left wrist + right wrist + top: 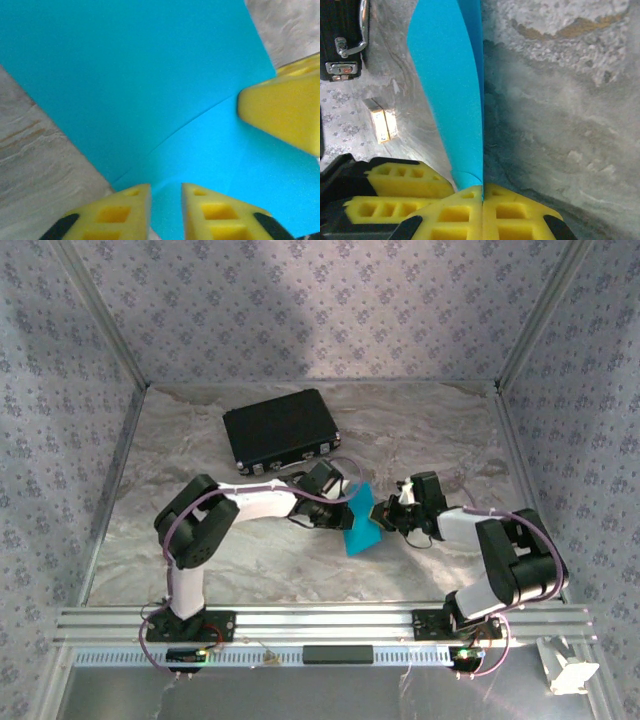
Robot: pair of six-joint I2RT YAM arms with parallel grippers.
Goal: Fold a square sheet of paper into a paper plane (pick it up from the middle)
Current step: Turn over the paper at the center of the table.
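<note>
Square sheet of paper [361, 523], bent, held just in front of the black case [279, 429]. Right gripper [482, 192] pressed together, pinching its edge. Left gripper [166, 189] slightly parted around the sheet. Risk: with one firm pinch only, the sheet may spring or swing, skewing the crease.

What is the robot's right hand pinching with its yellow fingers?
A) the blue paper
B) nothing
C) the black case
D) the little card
A: in the right wrist view, the right gripper is shut on the bottom edge of the blue paper, which stands up between its tips.
</note>
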